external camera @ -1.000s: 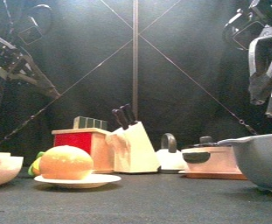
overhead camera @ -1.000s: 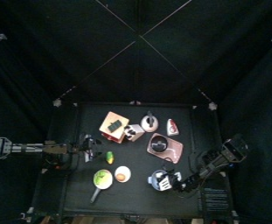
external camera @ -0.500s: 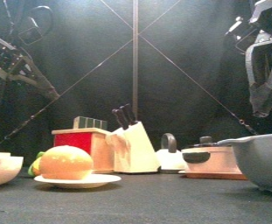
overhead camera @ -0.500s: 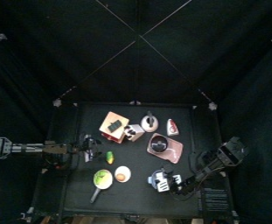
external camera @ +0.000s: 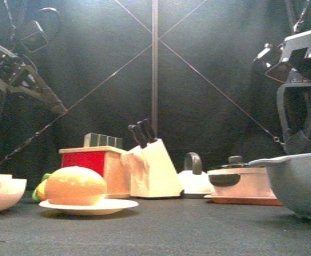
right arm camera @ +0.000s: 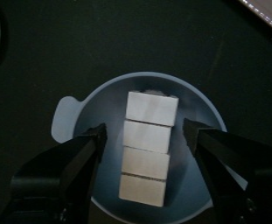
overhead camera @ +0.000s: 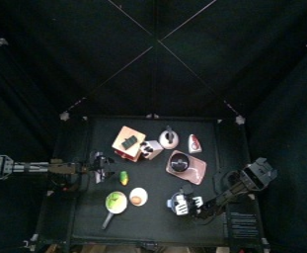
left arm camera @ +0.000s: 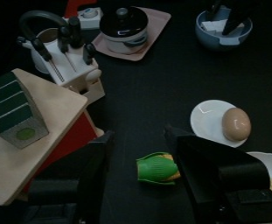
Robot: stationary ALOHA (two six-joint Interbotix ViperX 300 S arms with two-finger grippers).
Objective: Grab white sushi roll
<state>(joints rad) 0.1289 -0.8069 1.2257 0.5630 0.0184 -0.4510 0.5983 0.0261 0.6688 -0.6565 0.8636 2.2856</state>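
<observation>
Red-and-white object [overhead camera: 195,144] [left arm camera: 90,14]: at 1 o'clock on table [overhead camera: 83,212], untouched, just beside kettle [overhead camera: 169,136] at that item's 3 o'clock, and at 12 o'clock of pot [overhead camera: 181,164] on pink board. Well apart from both grippers. Right gripper [right arm camera: 149,133] [overhead camera: 191,206]: at 5 o'clock on table, positioned over grey bowl [right arm camera: 80,114] [external camera: 298,180], jaws spread wide, one on each side of white blocks in bowl, clamped on nothing. Bowl contents: four white blocks [right arm camera: 148,149] in a row, touching one another. Left gripper [left arm camera: 144,162] [overhead camera: 98,171]: at 9 o'clock on table, jaws apart, nothing gripped; green-and-yellow piece [left arm camera: 158,167] [overhead camera: 120,178] lying on table well below jaw tips, not in contact. Also at 7 o'clock on table: white plate [left arm camera: 208,112] [overhead camera: 138,197] carrying egg-like piece [left arm camera: 235,124]. Knife block [left arm camera: 63,48] [overhead camera: 149,148] and red box [overhead camera: 126,138] at 11 o'clock, touching or nearly so.
</observation>
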